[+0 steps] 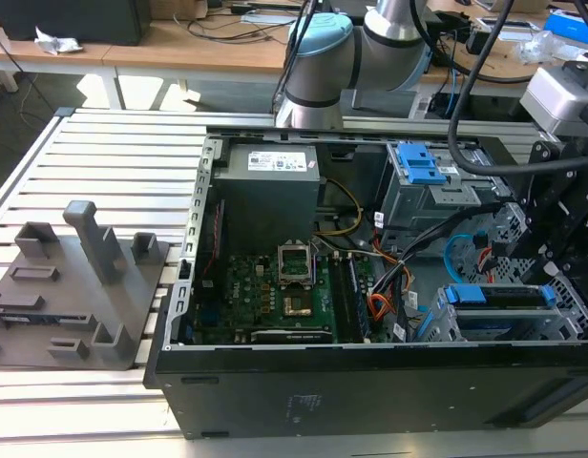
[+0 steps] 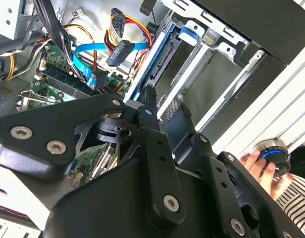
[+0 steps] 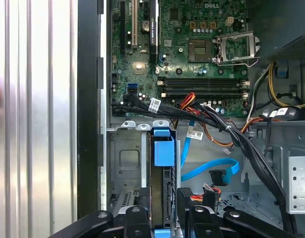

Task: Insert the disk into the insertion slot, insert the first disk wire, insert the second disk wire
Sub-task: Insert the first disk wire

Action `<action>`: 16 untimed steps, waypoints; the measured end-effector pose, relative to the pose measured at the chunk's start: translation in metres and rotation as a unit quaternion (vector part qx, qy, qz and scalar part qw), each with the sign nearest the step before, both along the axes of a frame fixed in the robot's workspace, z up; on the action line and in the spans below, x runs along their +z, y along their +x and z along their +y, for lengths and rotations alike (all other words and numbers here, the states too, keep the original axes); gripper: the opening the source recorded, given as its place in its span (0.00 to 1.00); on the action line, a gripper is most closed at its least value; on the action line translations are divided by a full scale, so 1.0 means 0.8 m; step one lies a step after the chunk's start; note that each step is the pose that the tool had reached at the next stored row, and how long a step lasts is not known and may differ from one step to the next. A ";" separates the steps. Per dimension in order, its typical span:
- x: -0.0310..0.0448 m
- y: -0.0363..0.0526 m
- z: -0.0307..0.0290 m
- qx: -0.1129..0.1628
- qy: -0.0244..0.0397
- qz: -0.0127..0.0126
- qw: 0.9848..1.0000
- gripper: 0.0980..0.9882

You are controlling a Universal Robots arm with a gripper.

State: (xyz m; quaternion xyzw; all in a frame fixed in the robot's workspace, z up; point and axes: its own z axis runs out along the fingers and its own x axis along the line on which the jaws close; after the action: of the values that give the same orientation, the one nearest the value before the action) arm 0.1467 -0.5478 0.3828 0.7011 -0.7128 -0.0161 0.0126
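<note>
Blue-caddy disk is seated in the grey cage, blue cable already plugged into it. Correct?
Not quite. The disk does sit in the insertion slot, but the blue cable is not plugged into it. In the first wrist view its black connector lies free, apart from the disk.

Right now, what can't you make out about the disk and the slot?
1. First wrist view: the end of the disk nearest the gripper is cut off by the picture edge and covered by the gripper, so its depth in the insertion slot is unclear.
2. Exterior view: the slot's near wall covers the lower part of the disk.
3. Second wrist view: the gripper covers the near part of the disk.
</note>
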 end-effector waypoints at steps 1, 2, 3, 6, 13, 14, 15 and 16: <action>0.0002 0.000 0.0005 0.000 0.000 0.000 1.000 0.30; 0.0001 0.000 0.0024 0.000 0.000 0.000 1.000 0.30; -0.0001 0.000 0.0041 0.000 0.000 0.000 1.000 0.30; -0.0001 0.000 0.0189 0.000 0.000 0.000 1.000 0.30; -0.0001 0.000 0.0504 0.001 0.000 0.000 1.000 0.30; 0.0000 0.000 0.0522 0.001 0.000 0.000 1.000 0.30; -0.0001 0.000 0.0535 0.001 0.000 0.000 1.000 0.30; -0.0004 0.001 0.0541 0.001 0.000 0.000 1.000 0.30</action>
State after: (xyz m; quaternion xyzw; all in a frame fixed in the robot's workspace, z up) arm 0.1474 -0.5046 0.3825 0.7016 -0.7123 -0.0160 0.0126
